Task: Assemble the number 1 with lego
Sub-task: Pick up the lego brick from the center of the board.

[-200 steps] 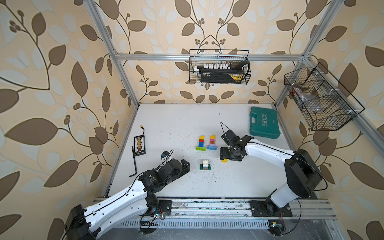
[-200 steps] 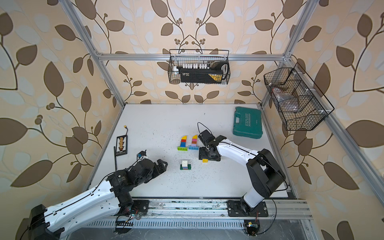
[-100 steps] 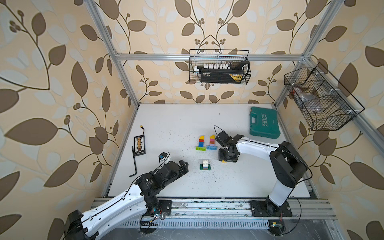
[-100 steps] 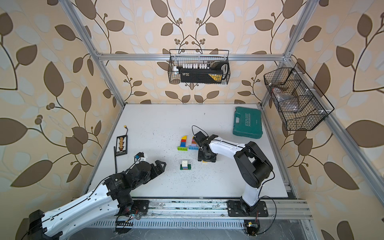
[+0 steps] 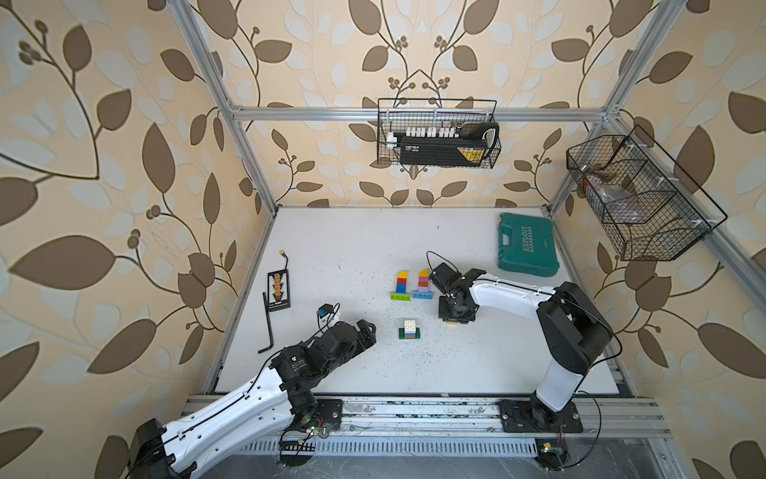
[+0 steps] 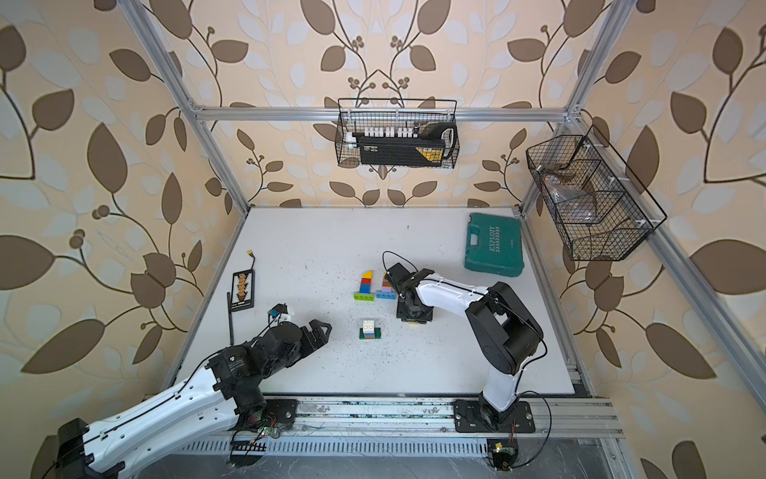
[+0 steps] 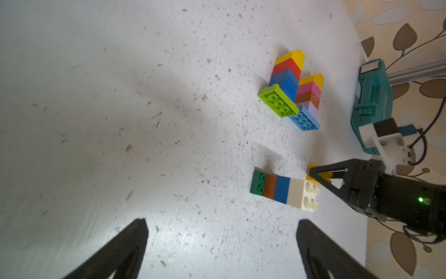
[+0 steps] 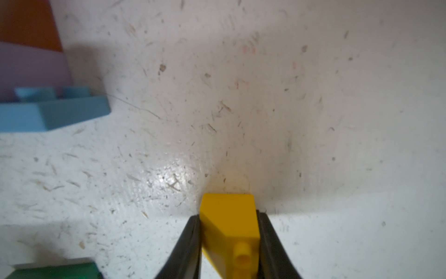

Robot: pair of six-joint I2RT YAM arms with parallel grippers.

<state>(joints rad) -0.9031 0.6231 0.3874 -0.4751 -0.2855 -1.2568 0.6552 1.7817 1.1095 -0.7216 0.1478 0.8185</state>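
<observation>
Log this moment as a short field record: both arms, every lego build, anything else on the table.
left gripper: jaws open, empty, over the table
right gripper: jaws shut on yellow sloped brick, low at the table
build one: lime base, blue, red, yellow top; lying on its side
build two: blue base, lilac, brown, pink, yellow top; beside build one
build three: green, brown, blue, white; no yellow top
other: teal case near the back wall
</observation>
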